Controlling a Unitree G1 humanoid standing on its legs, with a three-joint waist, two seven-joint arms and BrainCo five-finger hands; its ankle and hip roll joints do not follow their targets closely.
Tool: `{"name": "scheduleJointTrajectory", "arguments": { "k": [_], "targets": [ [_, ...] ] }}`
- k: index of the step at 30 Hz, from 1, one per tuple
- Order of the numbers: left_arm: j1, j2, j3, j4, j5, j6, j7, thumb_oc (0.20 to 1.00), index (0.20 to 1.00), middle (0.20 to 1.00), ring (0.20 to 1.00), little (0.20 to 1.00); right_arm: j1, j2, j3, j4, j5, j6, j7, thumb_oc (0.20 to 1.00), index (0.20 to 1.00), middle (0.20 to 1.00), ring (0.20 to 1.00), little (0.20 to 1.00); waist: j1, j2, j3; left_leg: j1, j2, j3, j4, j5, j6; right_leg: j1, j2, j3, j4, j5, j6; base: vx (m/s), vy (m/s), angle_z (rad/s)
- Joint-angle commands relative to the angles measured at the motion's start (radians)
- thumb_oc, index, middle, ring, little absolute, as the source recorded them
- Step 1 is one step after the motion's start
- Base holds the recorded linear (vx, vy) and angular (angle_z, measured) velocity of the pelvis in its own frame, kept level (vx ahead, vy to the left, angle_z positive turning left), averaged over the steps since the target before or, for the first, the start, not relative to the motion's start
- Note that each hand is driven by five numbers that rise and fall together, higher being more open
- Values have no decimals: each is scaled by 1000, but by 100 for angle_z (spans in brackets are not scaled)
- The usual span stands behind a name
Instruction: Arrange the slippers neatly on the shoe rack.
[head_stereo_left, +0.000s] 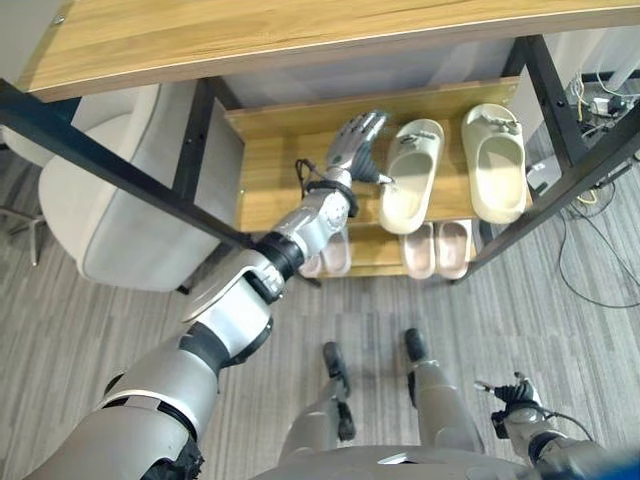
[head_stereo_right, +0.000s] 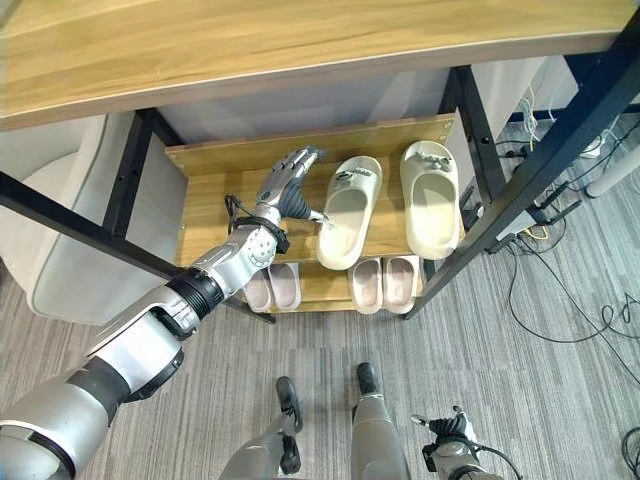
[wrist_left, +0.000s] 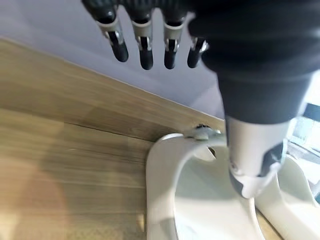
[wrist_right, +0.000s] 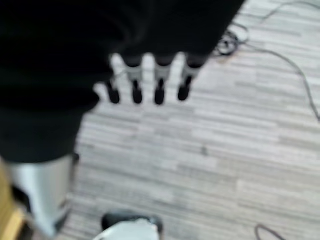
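Cream slippers sit on the shoe rack (head_stereo_left: 270, 160); the left slipper (head_stereo_left: 410, 175) lies askew beside the straight right slipper (head_stereo_left: 495, 160). The left hand (head_stereo_left: 352, 145), fingers spread, thumb at its edge, should nudge its toe toward eleven o'clock. The right hand (head_stereo_left: 512, 398) hangs relaxed, holding nothing.

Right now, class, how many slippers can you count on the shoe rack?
6. Two cream slippers on the upper shelf; two pink pairs on the lower shelf, the left pair partly hidden by the arm.
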Motion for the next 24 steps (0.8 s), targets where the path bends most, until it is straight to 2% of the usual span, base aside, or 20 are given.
{"name": "scheduleJointTrajectory", "arguments": {
  "k": [1,11,18,24],
  "targets": [
    [-14,17,103,-16,-110,-52,-66,1000,1000,1000,1000,1000,12,-31,16,-6,29,16,16,1000,1000,1000,1000,1000,-7,-7,48,-25,-26,-26,80,-94,-25,69,-6,-77,-157,21,9,-19,-5,3],
    [75,67,82,-158,-179,-70,-180,1000,1000,1000,1000,1000,5,-19,11,-15,19,30,35,1000,1000,1000,1000,1000,8,-1,45,-52,-20,-29,105,-100,-25,46,3,-75,-137,14,2,0,0,0],
    [92,95,84,-172,-155,-64,-183,1000,1000,1000,1000,1000,-3,-14,7,-18,14,32,36,1000,1000,1000,1000,1000,12,-1,47,-68,-16,-32,115,-99,-27,32,5,-74,-135,16,1,0,0,0],
    [101,166,83,-182,-94,-51,-195,1000,1000,1000,1000,1000,10,-18,-2,-19,12,33,45,1000,1000,1000,1000,1000,18,-5,37,-66,-10,-36,127,-105,-30,44,7,-82,-127,5,-1,10,-7,-1]
  ]
}}
